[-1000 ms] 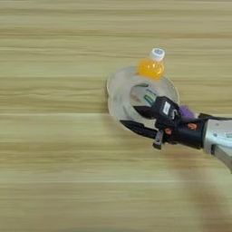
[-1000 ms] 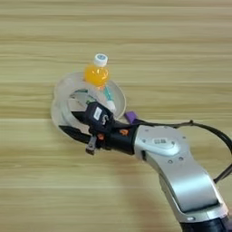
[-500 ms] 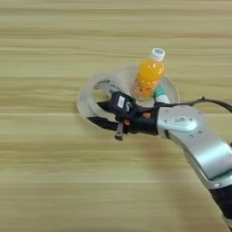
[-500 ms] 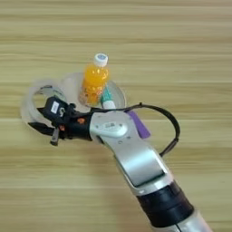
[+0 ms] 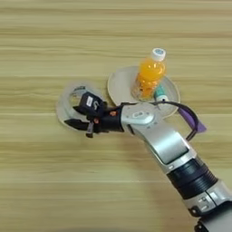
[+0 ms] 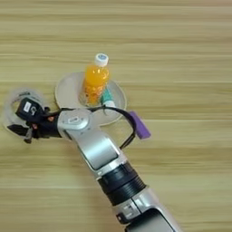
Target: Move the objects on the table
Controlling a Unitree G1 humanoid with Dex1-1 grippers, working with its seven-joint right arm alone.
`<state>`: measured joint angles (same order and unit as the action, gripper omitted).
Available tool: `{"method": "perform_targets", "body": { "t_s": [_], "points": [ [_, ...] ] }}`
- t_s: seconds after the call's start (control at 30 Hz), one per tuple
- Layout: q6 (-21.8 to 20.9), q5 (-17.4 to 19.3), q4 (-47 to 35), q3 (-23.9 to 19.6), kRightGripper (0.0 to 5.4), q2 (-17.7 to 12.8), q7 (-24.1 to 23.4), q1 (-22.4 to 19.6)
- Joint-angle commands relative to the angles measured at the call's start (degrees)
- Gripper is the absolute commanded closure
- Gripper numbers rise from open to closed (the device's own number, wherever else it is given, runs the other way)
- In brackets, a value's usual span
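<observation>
- The gripper (image 5: 80,123) reaches far to the left over the table (image 5: 41,181), its black fingers set at the tape roll (image 5: 72,105), which lies flat on the wood just left of the plate (image 5: 118,84) and apart from it.
- One finger seems to sit inside the roll's hole and the other along its near rim, so the fingers look closed on the ring's wall; I judge the roll to be held (the contact itself is partly hidden by the gripper body).
- The bottle (image 5: 147,77) stands upright on the plate, cap on, with the tube (image 5: 160,94) lying beside it on the plate's right part.
- The bar (image 6: 139,125) lies on the table right of the plate, close to its edge, partly crossed by the arm's black cable.
- Step in hand, as I read it: placing the roll on bare table to the left of the plate.
- If that is so, the next move calls for spreading the fingers and lifting straight up, so that the inner finger clears the hole without dragging the roll.
- Drawing the arm back calls for care too, since the forearm (image 5: 165,145) lies close to the plate's near rim and the bottle could tip easily.
</observation>
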<state>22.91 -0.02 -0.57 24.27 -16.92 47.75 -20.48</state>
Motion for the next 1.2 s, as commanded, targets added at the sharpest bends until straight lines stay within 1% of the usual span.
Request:
{"method": "perform_targets", "body": {
  "t_s": [0.03,0.17,0.53,0.83,0.87,1.0,1.1,1.2],
  "points": [
    [-3.91,-0.29,2.99,-1.96,4.01,1.71,-1.66,-6.88],
    [-5.35,-0.64,6.91,-2.36,4.01,2.25,-1.62,-7.82],
    [-8.08,-1.77,13.77,-2.77,4.01,2.68,-1.16,-9.36],
    [-9.16,-2.99,15.59,-2.41,4.02,2.16,-0.76,-9.67],
    [-9.23,-3.15,15.55,-2.34,3.66,2.06,-0.75,-9.68],
    [-9.35,-3.63,15.08,-2.15,3.09,1.78,-0.31,-9.52],
    [-9.21,-3.92,14.5,-2.19,2.76,1.72,-0.1,-9.52],
    [-8.96,-4.09,13.6,-2.46,2.17,1.71,0.07,-9.56]
  ]
}}
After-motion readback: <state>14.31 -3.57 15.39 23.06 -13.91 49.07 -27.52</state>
